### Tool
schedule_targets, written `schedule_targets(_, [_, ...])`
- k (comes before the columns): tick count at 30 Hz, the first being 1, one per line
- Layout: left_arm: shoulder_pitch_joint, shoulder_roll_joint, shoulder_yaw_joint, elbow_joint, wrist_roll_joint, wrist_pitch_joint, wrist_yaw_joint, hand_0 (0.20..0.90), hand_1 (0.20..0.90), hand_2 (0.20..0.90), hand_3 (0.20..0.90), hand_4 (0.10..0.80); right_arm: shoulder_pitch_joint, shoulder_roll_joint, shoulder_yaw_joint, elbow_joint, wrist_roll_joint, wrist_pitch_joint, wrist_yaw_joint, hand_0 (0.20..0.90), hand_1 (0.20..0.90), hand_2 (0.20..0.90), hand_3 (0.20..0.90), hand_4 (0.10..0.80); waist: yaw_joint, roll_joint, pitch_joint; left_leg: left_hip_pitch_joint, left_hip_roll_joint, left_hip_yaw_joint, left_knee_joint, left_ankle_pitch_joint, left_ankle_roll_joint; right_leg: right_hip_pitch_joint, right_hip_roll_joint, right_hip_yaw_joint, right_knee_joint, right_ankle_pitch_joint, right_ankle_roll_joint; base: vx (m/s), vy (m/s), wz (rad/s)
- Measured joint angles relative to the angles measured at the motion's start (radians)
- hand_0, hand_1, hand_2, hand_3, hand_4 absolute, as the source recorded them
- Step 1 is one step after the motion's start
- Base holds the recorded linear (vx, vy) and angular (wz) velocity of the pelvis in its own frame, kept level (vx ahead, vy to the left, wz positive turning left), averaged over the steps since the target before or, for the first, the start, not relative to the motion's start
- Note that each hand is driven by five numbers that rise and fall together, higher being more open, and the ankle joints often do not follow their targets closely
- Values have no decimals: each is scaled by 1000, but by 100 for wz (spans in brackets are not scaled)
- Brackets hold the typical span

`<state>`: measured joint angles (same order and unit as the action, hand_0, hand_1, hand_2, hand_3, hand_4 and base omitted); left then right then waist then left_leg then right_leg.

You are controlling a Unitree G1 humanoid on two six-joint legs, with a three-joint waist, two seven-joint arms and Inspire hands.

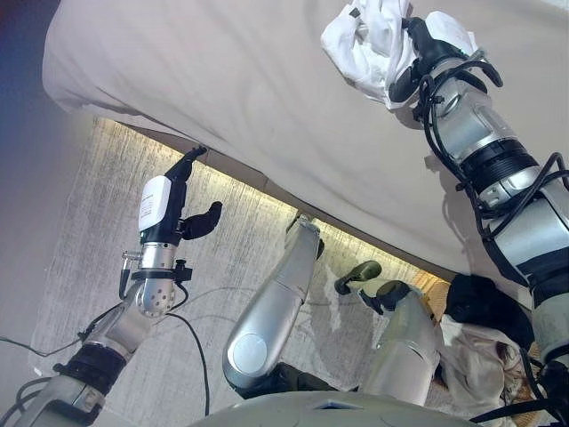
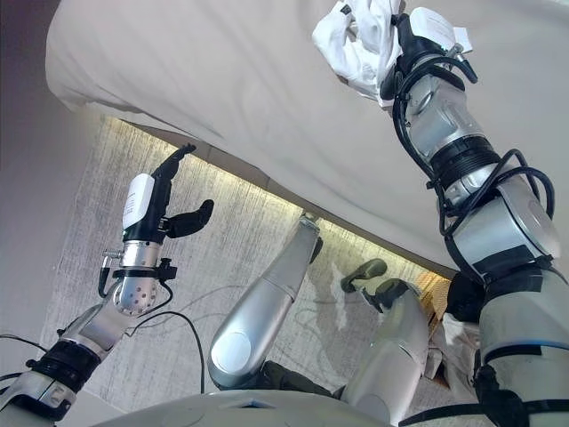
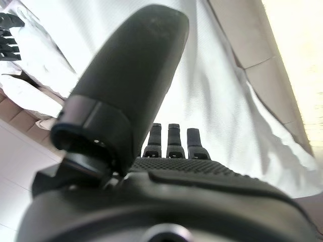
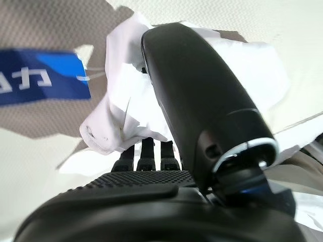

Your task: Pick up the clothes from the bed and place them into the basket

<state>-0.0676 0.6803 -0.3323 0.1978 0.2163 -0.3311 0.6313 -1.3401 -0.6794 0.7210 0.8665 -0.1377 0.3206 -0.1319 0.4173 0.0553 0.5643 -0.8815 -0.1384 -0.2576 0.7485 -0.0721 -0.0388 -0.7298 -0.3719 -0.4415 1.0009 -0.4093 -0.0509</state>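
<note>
grey bed (image 1: pixel 222 80) bears a white garment (image 1: pixel 369 40), about to be grasped by the right robot hand (image 1: pixel 418 53) for lifting toward the basket (image 1: pixel 524 405); left robot hand (image 1: pixel 173 209) hangs released.

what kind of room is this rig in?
Likely a bedroom: a bed under a beige sheet, a pale rug beside it, and a basket of clothes at the robot's right. The right hand is about to grip a white garment on the bed.

Open bedsheet, crowded basket corner

The smooth beige bed sheet (image 1: pixel 249 80) lies bare around the crumpled white garment (image 1: pixel 369 40); the woven basket (image 1: pixel 511 374) holds dark and pale clothes.
</note>
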Motion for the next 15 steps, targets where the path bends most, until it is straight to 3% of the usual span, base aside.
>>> schedule_targets(9, [4, 2, -9, -1, 0, 0, 5, 900, 900, 900, 900, 800, 0, -18, 0, 15, 1, -35, 2, 300, 300, 300, 200, 100, -9, 0, 0, 4, 10, 8, 20, -4, -5, 0, 17, 20, 2, 0, 0, 13, -44, -6])
schedule_targets(15, [1, 5, -9, -1, 0, 0, 10, 900, 900, 900, 900, 800, 41, -16, 1, 14, 2, -56, 1, 300, 300, 300, 200, 100, -15, -1, 1, 55, 21, 23, 32, -19, 9, 47, 33, 43, -10, 3, -5, 10, -49, -9])
